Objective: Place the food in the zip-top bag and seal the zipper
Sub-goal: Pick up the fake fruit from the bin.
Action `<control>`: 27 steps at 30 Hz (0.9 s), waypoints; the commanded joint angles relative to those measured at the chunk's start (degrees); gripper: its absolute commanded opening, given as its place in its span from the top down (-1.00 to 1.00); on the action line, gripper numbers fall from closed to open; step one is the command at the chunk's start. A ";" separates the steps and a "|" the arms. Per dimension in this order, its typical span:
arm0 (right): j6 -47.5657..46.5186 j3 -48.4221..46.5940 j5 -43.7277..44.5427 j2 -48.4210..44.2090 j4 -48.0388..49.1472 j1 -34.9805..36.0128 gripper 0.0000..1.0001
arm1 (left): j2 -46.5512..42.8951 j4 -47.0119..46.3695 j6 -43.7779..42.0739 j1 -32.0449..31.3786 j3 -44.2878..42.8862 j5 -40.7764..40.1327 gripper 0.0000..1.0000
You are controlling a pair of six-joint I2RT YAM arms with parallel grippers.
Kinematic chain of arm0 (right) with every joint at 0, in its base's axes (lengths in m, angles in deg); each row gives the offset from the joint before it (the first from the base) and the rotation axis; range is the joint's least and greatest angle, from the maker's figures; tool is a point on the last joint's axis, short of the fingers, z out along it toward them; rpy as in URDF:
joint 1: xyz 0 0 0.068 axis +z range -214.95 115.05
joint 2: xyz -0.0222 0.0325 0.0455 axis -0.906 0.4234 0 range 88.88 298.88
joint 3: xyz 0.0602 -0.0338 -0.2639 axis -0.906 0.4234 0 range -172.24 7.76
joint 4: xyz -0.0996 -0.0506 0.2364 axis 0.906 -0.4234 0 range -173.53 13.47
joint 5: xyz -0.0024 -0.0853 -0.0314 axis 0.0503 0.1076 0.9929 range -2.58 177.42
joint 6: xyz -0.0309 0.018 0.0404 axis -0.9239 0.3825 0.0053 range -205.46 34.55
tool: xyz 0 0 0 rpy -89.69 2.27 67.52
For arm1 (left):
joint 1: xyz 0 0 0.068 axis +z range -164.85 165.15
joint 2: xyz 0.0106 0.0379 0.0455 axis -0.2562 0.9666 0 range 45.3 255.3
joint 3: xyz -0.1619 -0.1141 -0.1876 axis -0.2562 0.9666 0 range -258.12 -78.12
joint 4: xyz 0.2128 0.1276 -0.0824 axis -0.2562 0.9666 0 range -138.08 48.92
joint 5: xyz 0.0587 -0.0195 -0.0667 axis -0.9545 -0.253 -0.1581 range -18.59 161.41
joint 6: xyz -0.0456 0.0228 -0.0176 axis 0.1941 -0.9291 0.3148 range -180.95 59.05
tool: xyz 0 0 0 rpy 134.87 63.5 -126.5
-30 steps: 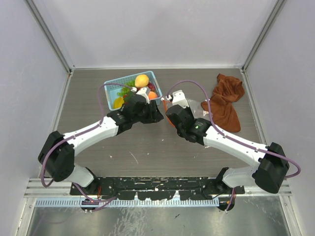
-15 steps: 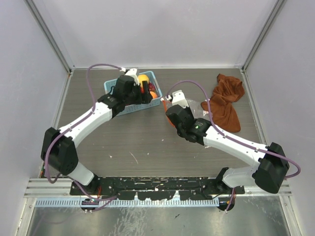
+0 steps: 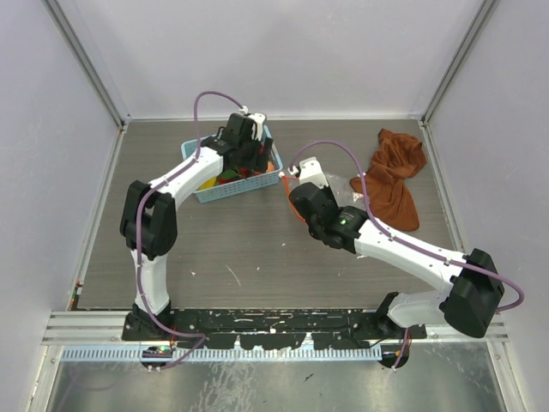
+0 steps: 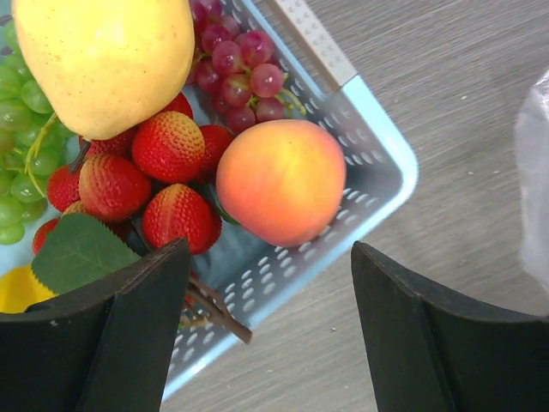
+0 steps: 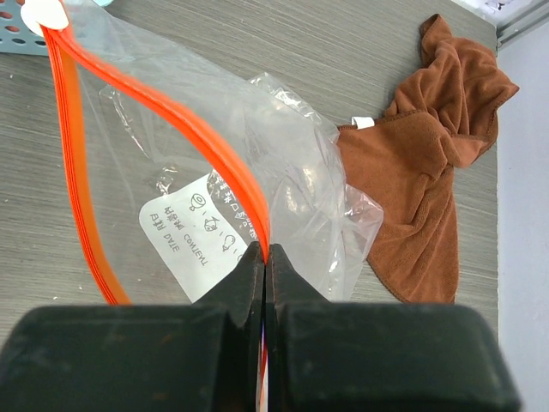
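The food lies in a light-blue basket (image 4: 377,150): a yellow-orange pear (image 4: 103,51), an orange-red peach (image 4: 281,180), red strawberries (image 4: 167,146), purple grapes (image 4: 236,64), green grapes (image 4: 17,112), a green leaf (image 4: 77,249) and a yellow piece (image 4: 13,290). My left gripper (image 4: 270,335) hangs open above the basket's corner, holding nothing; from above it (image 3: 249,148) covers the basket's back. My right gripper (image 5: 266,257) is shut on the zipper (image 5: 180,120) of the zip-top bag (image 5: 292,163), holding its mouth raised. The bag's white label (image 5: 193,227) shows through the plastic.
A rust-brown cloth (image 3: 392,176) lies crumpled at the right, just beyond the bag (image 3: 347,190). The basket (image 3: 225,190) sits at the back left, close to the bag's mouth. Grey walls close off the table on three sides.
My left arm has swung from beside the bag's mouth back over the basket, and its jaws have widened. The right gripper and the bag have not moved.
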 commanded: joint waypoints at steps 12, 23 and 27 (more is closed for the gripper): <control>0.33 -0.89 -0.91 -0.18 2.71 -0.12 0.99 | 11.77 4.98 -5.75 1.17 -11.63 9.01 -0.55; 0.60 -0.94 -1.17 0.42 2.66 -0.12 0.99 | 16.99 7.60 -6.10 1.60 -14.33 12.88 -0.71; 0.67 -0.93 -1.03 0.08 2.61 -0.12 0.99 | 18.28 9.53 -5.75 2.07 -15.27 14.67 -0.69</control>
